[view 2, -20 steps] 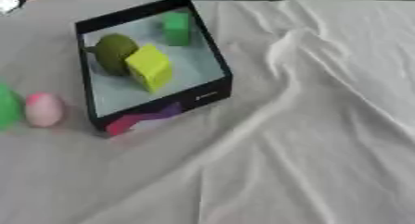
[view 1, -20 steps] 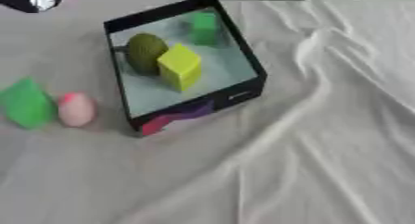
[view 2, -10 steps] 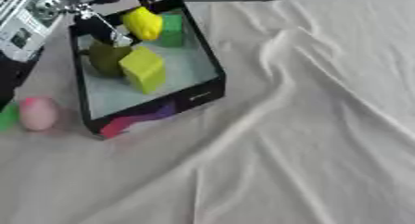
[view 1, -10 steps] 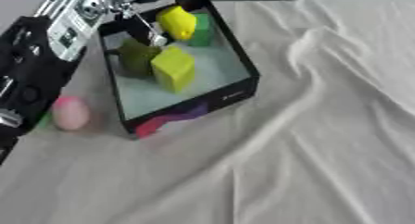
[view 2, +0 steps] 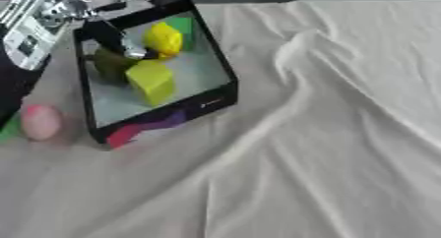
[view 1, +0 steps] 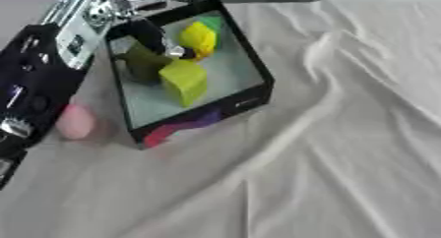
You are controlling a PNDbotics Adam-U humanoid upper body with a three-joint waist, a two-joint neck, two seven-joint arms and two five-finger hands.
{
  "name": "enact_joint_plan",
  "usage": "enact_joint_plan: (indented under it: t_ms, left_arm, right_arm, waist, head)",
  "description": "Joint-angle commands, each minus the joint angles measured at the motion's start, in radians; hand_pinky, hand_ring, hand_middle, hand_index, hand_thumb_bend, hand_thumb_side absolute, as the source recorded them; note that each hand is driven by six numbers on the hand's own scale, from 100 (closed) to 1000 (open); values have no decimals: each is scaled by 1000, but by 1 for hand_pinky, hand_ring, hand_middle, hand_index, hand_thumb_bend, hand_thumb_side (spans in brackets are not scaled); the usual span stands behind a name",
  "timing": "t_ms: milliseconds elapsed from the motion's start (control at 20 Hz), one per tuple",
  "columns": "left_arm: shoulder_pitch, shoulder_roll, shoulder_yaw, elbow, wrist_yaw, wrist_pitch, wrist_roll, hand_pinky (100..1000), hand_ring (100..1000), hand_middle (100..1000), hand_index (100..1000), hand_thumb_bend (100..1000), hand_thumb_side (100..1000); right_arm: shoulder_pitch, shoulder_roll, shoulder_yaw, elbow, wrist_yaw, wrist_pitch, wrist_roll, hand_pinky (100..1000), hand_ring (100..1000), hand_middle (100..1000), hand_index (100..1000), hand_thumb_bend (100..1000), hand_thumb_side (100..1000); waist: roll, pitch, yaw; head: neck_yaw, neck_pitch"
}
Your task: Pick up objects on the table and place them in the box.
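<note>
A black box [view 1: 260, 87] with a pale floor stands at the upper left of the cloth. Inside lie a dark olive ball [view 1: 141, 66], a yellow-green cube [view 1: 184, 81] and a green piece [view 1: 213, 22] at the far wall. My left hand [view 1: 160, 37] reaches in over the box from the left, its fingers open beside a yellow object [view 1: 199, 38] in the box. A pink egg-shaped object [view 2: 40, 122] lies on the cloth left of the box, with a green object [view 2: 8, 129] partly hidden beside it. The right hand does not show.
My left forearm [view 1: 47, 70], black and silver, covers the cloth left of the box. The white cloth [view 1: 344, 133] is rumpled, with raised folds running to the right of the box and toward the front.
My left hand has carried the yellow object lower and deeper into the box. The arm now covers more of the left side, hiding most of the green object.
</note>
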Motion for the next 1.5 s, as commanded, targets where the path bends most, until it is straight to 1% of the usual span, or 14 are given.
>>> enact_joint_plan:
  t_ms: [50, 150, 300, 350, 400, 450, 500, 600, 750, 900, 1100, 1150, 1200, 1500]
  left_arm:
    - [2, 75, 51, -73, 127, 38, 12, 888, 923, 823, 941, 352, 771]
    - [32, 127, 74, -137, 244, 70, 15, 891, 924, 822, 939, 248, 719]
    - [93, 214, 102, -228, 389, 112, -11, 893, 927, 829, 941, 214, 673]
    - [122, 250, 113, -259, 426, 117, -25, 896, 933, 838, 941, 188, 638]
    - [152, 283, 124, -290, 464, 119, -38, 898, 936, 843, 939, 184, 635]
    - [184, 319, 135, -321, 498, 119, -52, 901, 940, 852, 938, 195, 595]
    - [215, 352, 146, -349, 524, 119, -63, 903, 942, 859, 939, 207, 602]
    - [275, 417, 165, -393, 555, 114, -78, 909, 950, 872, 941, 229, 561]
    - [365, 500, 183, -420, 565, 99, -98, 913, 953, 873, 930, 281, 505]
    - [442, 553, 195, -437, 553, 73, -116, 910, 951, 867, 909, 333, 492]
    - [529, 595, 197, -437, 509, 60, -150, 890, 950, 868, 934, 336, 551]
    - [547, 603, 195, -434, 497, 62, -157, 899, 962, 875, 926, 376, 584]
    - [564, 609, 193, -431, 482, 65, -162, 900, 963, 875, 923, 384, 592]
    - [619, 623, 168, -419, 371, 107, -182, 926, 979, 886, 912, 531, 675]
  right_arm:
    - [2, -34, -16, -12, -5, -6, -6, 872, 750, 770, 867, 100, 585]
    - [12, -39, -23, -12, -9, -10, -12, 872, 750, 770, 867, 100, 585]
    - [25, -44, -33, -10, -13, -12, -21, 872, 750, 770, 867, 100, 583]
    - [34, -50, -36, -9, -12, -13, -24, 872, 751, 770, 867, 100, 581]
    - [41, -56, -38, -9, -11, -15, -27, 872, 751, 770, 867, 100, 581]
    - [48, -60, -39, -8, -10, -16, -29, 872, 751, 770, 867, 100, 574]
    - [52, -63, -40, -8, -10, -17, -31, 872, 751, 770, 867, 100, 580]
    - [60, -68, -42, -8, -9, -20, -34, 872, 751, 772, 867, 100, 579]
    - [67, -72, -45, -7, -8, -22, -38, 872, 751, 774, 866, 100, 574]
    - [69, -74, -45, -7, -8, -23, -39, 872, 751, 775, 866, 100, 577]
    - [71, -75, -45, -7, -5, -25, -41, 872, 751, 775, 866, 100, 576]
    - [73, -76, -45, -6, -4, -25, -42, 872, 751, 775, 866, 100, 576]
    - [76, -76, -46, -5, -3, -25, -43, 872, 751, 775, 866, 100, 577]
    - [81, -77, -44, -1, 2, -22, -43, 872, 751, 776, 865, 100, 580]
  waist:
    - [-2, -49, 10]
    - [-4, -55, 19]
    - [-3, -65, 31]
    - [-3, -69, 38]
    - [-3, -73, 43]
    - [-3, -76, 47]
    - [-3, -78, 50]
    - [-5, -81, 57]
    - [-7, -84, 66]
    - [-11, -83, 70]
    - [-16, -83, 71]
    - [-17, -83, 71]
    - [-17, -83, 72]
    - [-16, -87, 74]
  head:
    - [-32, 18]
    - [-55, 32]
    - [-67, 39]
    - [-71, 42]
    - [-72, 45]
    - [-72, 47]
    - [-71, 48]
    - [-71, 52]
    - [-69, 57]
    - [-65, 56]
    - [-68, 54]
    - [-70, 54]
    - [-70, 55]
    - [-71, 50]
